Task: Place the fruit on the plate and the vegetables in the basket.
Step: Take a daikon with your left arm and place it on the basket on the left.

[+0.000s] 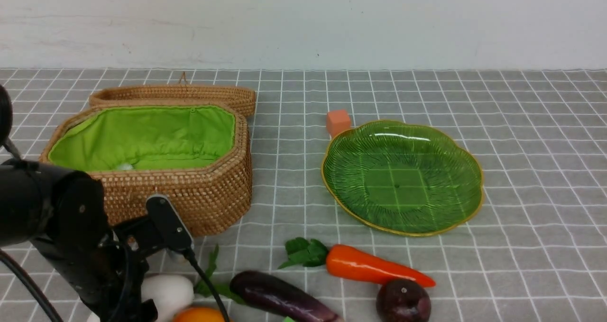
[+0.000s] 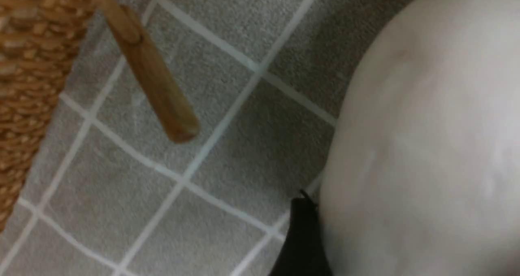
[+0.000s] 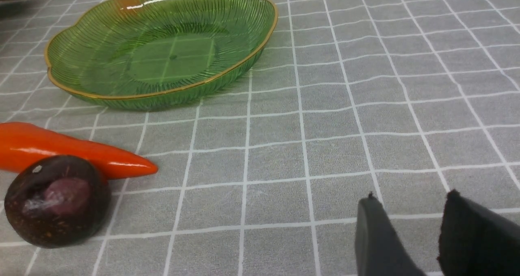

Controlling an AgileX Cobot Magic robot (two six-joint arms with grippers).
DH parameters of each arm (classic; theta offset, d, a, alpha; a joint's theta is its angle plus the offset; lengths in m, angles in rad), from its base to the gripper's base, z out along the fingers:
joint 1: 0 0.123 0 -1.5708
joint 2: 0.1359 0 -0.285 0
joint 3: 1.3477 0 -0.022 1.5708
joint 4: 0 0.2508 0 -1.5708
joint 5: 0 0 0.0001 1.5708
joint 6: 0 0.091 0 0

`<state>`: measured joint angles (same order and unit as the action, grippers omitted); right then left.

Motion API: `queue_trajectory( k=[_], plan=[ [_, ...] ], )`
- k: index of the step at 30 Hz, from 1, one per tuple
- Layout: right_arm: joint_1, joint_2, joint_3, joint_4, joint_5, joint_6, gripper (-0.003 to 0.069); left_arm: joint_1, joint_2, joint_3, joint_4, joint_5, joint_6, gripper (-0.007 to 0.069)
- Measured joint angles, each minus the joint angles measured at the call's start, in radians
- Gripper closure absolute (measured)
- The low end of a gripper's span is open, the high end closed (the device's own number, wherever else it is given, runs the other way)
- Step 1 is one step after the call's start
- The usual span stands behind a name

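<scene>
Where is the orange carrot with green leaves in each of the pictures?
Front view: the orange toy carrot lies low in the middle, in front of the ribbed green glass plate.
Left wrist view: not in it.
Right wrist view: it lies between the round dark purple fruit and the plate.
Shared landmark: the plate, in front and right wrist views.

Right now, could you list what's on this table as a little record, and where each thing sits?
basket: lid open, left side
plate: empty, right of basket
carrot: on cloth, in front of plate
eggplant: on cloth, left of carrot
round purple fruit: by carrot's tip end
white radish: left of eggplant
right jaws: apart, holding nothing
</scene>
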<state>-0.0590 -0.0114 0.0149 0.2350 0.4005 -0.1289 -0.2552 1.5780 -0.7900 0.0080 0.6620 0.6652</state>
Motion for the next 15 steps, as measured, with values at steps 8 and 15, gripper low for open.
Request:
queue_trajectory(
  k=[8, 15],
  plan=[
    [0.000, 0.000, 0.000, 0.000, 0.000, 0.000, 0.0418, 0.000, -0.158, -0.029, 0.053, 0.184, -0.028, 0.0093],
    [0.000, 0.000, 0.000, 0.000, 0.000, 0.000, 0.0418, 0.032, -0.266, -0.322, 0.069, 0.416, -0.040, 0.0093]
  ],
)
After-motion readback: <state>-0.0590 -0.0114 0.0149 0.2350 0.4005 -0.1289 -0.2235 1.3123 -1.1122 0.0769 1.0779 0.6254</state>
